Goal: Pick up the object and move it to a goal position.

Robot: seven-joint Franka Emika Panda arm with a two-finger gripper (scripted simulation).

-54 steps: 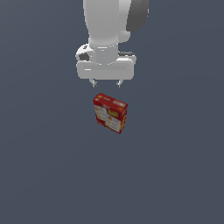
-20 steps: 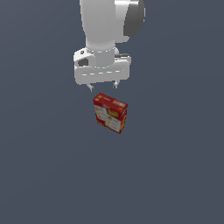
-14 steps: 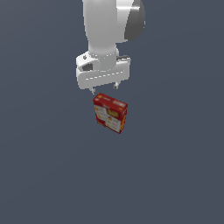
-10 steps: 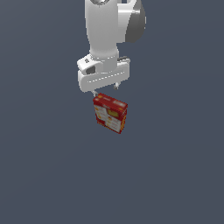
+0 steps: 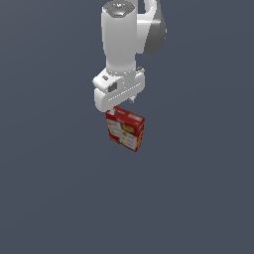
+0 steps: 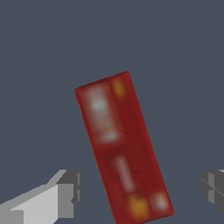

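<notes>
The object, a small red box (image 5: pixel 125 130) with yellow and white panels, stands on the dark grey floor in the exterior view. My gripper (image 5: pixel 121 108) hangs straight down, its white hand just above the box's top edge, and both its fingertips can be seen there. The wrist view shows the box's narrow red top (image 6: pixel 122 148) lying slantwise between my two fingers. One finger (image 6: pixel 65 192) and the other (image 6: pixel 214 186) stand wide apart on either side of the box, with clear gaps. The gripper (image 6: pixel 140 189) is open and touches nothing.
A flat, uniform dark grey floor (image 5: pixel 59 198) runs all around the box. The white arm (image 5: pixel 121 44) rises straight above the gripper.
The gripper has come down from well above the box until its hand sits right at the box's top, fingers on either side. The box has not moved.
</notes>
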